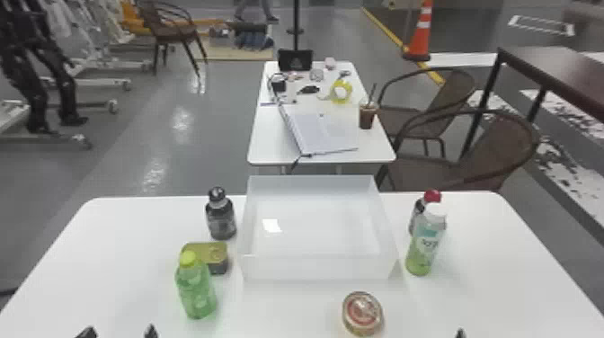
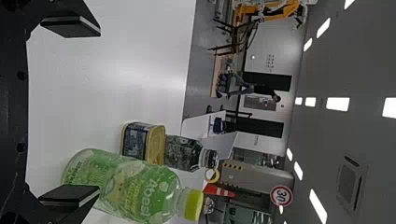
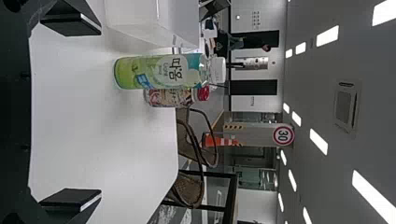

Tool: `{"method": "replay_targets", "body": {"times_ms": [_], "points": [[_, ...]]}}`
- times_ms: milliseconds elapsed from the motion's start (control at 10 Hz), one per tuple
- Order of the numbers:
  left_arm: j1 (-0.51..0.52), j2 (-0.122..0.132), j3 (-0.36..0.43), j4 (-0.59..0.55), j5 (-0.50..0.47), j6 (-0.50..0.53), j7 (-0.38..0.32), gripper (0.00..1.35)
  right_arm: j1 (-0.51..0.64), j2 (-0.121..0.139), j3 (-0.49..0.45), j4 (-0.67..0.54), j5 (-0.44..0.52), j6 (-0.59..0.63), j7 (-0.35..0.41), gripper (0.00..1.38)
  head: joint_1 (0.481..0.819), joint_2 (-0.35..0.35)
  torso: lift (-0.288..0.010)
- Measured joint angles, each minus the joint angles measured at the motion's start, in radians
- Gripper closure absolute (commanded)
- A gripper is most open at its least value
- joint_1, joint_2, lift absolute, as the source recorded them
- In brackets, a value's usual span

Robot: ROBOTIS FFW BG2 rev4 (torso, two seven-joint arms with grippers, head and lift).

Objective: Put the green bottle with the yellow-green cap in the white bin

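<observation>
Clear green plastic bottle with yellow-green cap is upright on the white tabletop, left of the translucent white rectangular bin, just on the near side of the gold-lidded tin. Left gripper: jaws wide, empty, bottle outside them, beyond the inner one. Right gripper: jaws wide, empty.

Handling guess: thin wall, gives if squeezed, slick surface, moderate weight if full; fill level unclear. Grab mid-body, moderate force, not the cap. Shift left arm right before closing in, else it tips.

Green printed wrap label on it; green bottle with white cap also labelled, don't mix them up.
</observation>
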Motion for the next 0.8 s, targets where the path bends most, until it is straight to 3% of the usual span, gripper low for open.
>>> {"method": "replay_targets", "body": {"times_ms": [800], "points": [[-0.023, 0.0, 0.005, 0.031, 0.002, -0.014, -0.067, 0.12, -0.01, 0.0, 0.002, 0.019, -0.006, 0.0, 0.009, 0.07, 0.549, 0.0, -0.1]]}}
